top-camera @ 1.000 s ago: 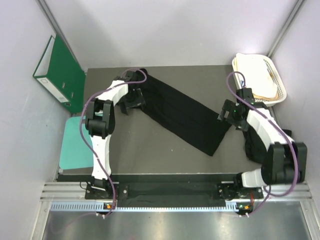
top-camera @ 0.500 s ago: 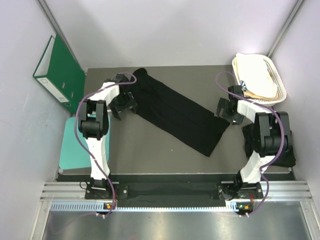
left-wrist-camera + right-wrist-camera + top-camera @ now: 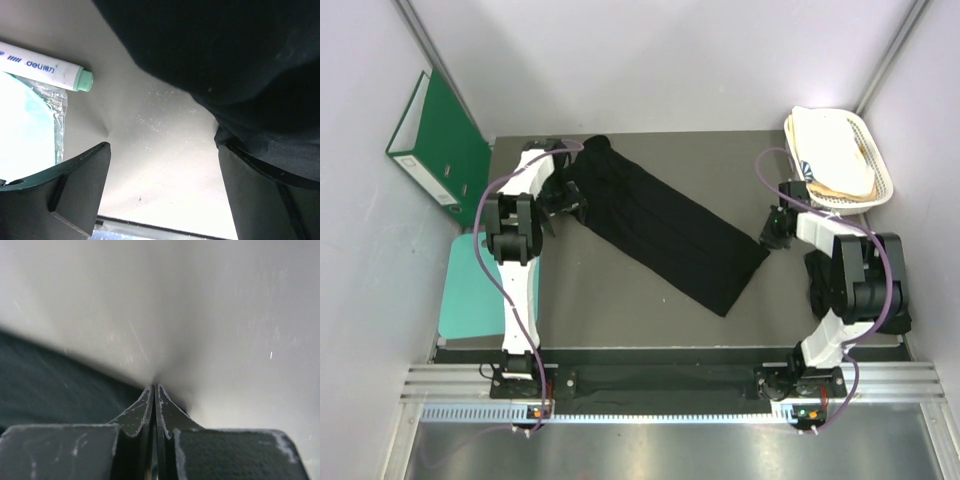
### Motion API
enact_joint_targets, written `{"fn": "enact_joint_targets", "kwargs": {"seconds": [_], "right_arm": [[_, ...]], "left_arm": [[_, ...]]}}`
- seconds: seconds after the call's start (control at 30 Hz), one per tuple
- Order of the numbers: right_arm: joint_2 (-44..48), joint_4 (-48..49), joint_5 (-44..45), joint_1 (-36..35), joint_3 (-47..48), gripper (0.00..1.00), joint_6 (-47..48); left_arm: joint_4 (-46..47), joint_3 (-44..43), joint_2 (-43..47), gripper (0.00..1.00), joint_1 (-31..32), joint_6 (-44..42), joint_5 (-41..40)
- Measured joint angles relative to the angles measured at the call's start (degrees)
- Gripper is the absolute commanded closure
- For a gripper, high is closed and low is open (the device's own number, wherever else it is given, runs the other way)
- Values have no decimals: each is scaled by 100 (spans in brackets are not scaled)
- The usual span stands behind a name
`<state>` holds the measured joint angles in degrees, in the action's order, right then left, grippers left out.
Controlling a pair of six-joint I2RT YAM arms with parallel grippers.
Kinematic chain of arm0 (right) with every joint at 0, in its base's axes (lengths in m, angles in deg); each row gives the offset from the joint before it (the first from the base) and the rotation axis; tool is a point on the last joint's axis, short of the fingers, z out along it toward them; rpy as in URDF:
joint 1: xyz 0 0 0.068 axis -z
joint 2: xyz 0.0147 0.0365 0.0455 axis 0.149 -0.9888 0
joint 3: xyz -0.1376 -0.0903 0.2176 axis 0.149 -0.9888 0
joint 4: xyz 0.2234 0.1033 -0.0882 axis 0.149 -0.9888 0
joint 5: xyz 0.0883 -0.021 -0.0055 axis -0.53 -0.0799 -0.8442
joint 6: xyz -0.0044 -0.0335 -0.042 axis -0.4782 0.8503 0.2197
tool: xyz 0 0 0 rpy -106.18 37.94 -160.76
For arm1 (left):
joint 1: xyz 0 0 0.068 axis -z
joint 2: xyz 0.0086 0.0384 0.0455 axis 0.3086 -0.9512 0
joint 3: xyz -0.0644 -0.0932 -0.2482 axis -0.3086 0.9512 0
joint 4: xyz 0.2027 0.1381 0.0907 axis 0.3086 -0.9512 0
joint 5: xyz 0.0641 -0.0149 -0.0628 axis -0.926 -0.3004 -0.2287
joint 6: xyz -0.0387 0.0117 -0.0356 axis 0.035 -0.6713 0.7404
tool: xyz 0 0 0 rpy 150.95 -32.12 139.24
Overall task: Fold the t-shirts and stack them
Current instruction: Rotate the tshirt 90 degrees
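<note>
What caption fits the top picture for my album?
Open left gripper and shut right gripper at opposite ends of a black t-shirt lying slantwise on the table.

I've got a plain black t-shirt (image 3: 665,230) here, no print anywhere, on a dull grey-brown table (image 3: 620,300). There's the bright green binder (image 3: 440,145), and a flat teal mat (image 3: 470,290). The basket (image 3: 880,170) is white, the cloth (image 3: 835,150) in it cream. My arms (image 3: 520,290) show white and black, with purple cables (image 3: 478,245). The marker (image 3: 40,65) has a white barrel and a mint-green cap.
</note>
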<state>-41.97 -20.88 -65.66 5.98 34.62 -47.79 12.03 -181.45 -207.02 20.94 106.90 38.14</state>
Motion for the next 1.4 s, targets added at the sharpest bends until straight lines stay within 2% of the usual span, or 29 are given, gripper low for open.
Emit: {"fn": "enact_joint_targets", "kwargs": {"seconds": [0.03,0.07,0.1,0.2,0.23,0.6,1.07,1.4], "right_arm": [[63,-42,-46,0,-61,94,-17],[111,-90,-72,0,-109,77,-22],[140,-142,-96,0,-122,56,-22],[243,-245,-175,0,-125,38,-7],[275,-317,-160,0,-125,36,17],[297,-726,-144,2,42,36,39],[719,-374,-240,2,68,36,22],[11,-153,-793,-90,140,37,179]], "left_arm": [[-131,-175,-107,6,-4,-20,13],[-229,-310,-184,6,-7,-33,22],[-291,-380,-225,6,-9,-37,35],[-293,-365,-227,6,-22,-37,57],[-247,-304,-199,6,-31,-35,74],[79,81,11,6,-68,-37,170],[103,114,31,6,-68,-44,175],[146,149,46,5,-72,-101,190]]}}
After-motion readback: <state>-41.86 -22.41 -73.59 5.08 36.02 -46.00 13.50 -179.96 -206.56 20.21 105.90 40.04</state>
